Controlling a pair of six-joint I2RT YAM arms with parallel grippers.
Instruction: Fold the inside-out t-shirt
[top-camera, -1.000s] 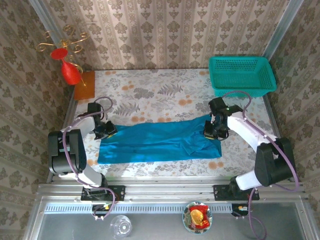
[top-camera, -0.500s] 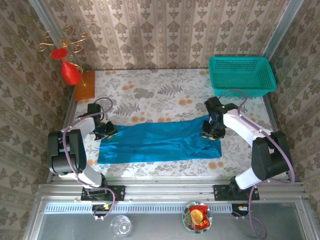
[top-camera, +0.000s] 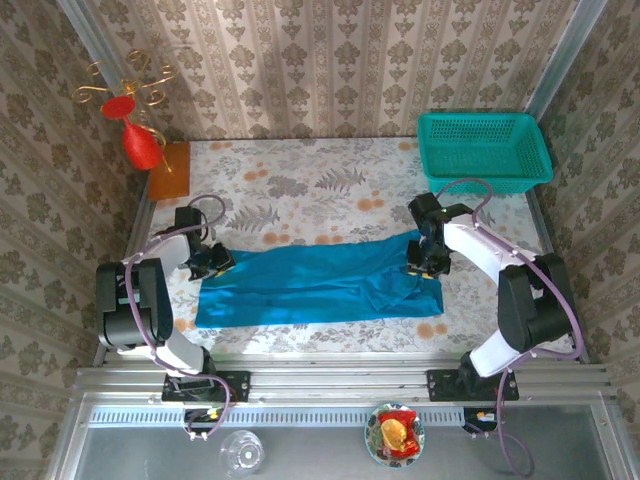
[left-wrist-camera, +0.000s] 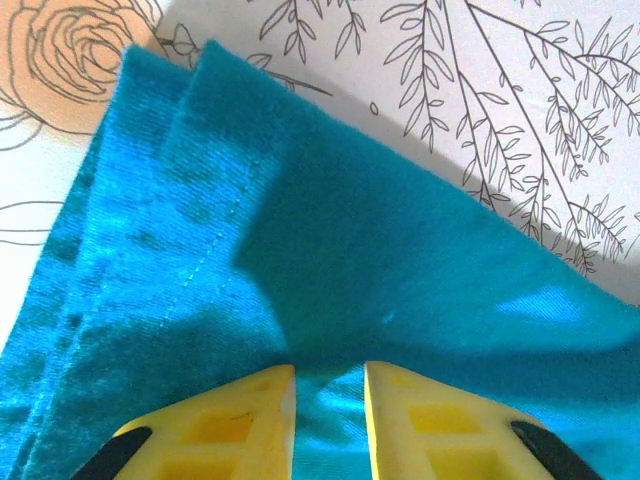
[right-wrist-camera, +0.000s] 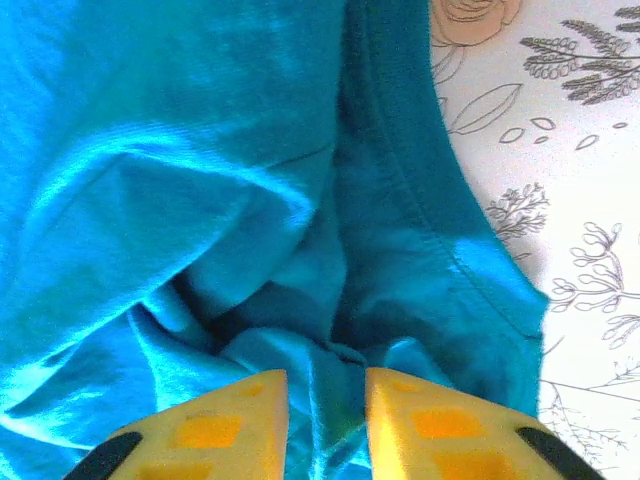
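Blue t-shirt lies flat along bench, left claw and right claw each part open over an end; risk: bunched right-end pinch slips when lifted, spoiling fold.

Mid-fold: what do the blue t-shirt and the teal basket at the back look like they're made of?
t-shirt: soft knit cloth, probably cotton jersey, with a matte finish. Up close, a fine ribbed weave, a stitched hem line and loose folds show.
basket: looks like rigid moulded plastic with a slight sheen. Its walls and floor are an even mesh of small holes, and the rim holds a straight shape.
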